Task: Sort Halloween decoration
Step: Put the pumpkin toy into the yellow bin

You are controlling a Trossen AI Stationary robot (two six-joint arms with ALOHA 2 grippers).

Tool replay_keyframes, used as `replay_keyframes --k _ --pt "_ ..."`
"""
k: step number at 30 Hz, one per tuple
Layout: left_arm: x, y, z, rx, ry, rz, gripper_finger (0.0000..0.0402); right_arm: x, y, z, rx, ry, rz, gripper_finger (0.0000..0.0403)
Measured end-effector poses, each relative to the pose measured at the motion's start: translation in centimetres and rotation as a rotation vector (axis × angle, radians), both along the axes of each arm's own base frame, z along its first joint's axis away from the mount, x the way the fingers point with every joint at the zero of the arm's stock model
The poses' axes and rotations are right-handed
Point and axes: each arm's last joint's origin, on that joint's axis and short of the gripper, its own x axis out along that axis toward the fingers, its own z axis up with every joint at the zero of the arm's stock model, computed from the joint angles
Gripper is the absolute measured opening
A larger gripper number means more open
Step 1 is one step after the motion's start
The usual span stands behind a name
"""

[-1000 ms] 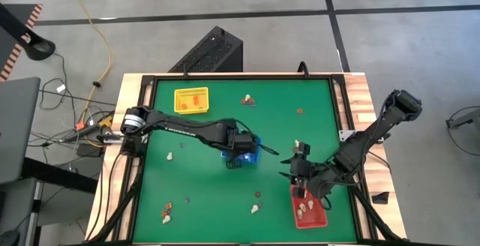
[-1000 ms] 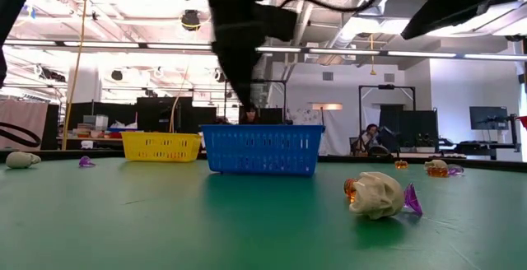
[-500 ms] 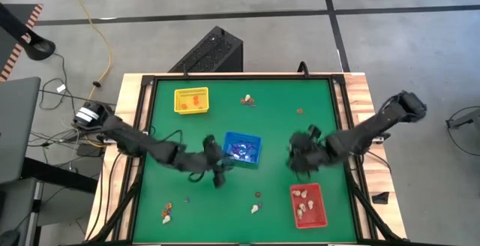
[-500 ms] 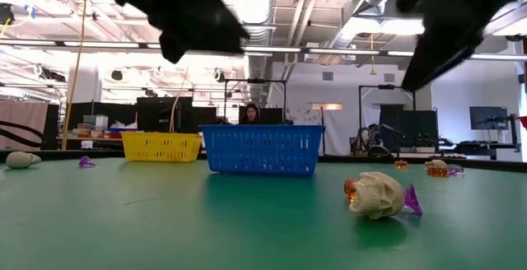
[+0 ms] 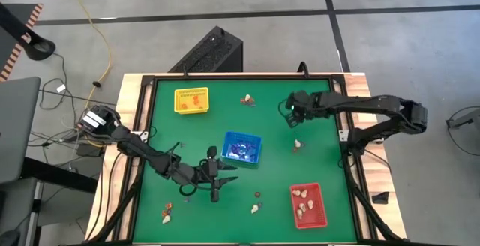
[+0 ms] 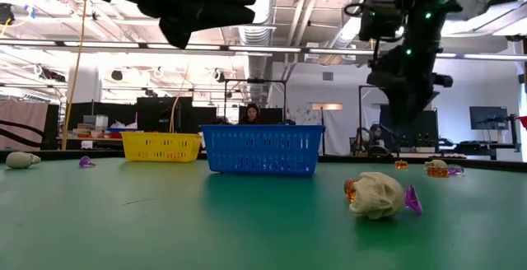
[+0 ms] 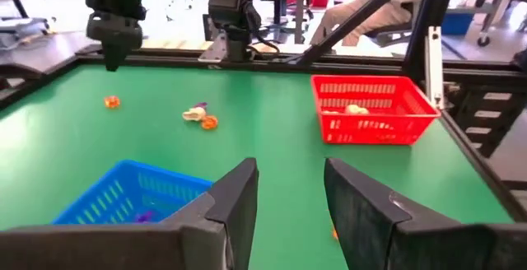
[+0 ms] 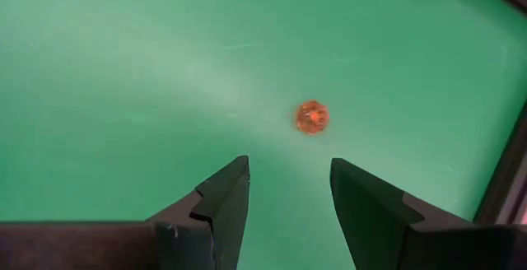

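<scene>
While apart, three trays (image 5: 191, 100), two claws (image 5: 217, 177).

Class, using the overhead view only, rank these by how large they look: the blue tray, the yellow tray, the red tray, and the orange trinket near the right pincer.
1. Red tray
2. Blue tray
3. Yellow tray
4. Orange trinket, far smallest

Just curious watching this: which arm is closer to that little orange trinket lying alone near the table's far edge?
Right. The right gripper hovers just beside the orange trinket; the left gripper sits far off, near the blue tray.
</scene>
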Motion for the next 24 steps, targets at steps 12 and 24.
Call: replay_keyframes --k 12,24 --pt "0.2 0.2 -0.5 -0.003 0.06 -0.052 0.0132 -1.5 -3.3 -4.6 -0.024 -0.101 -0.135 0.0201" --pt "0.2 0.3 -0.6 -0.005 0.064 -0.049 0.0132 -2.6 -2.7 -8.2 -0.114 -0.181 -0.193 0.0201"
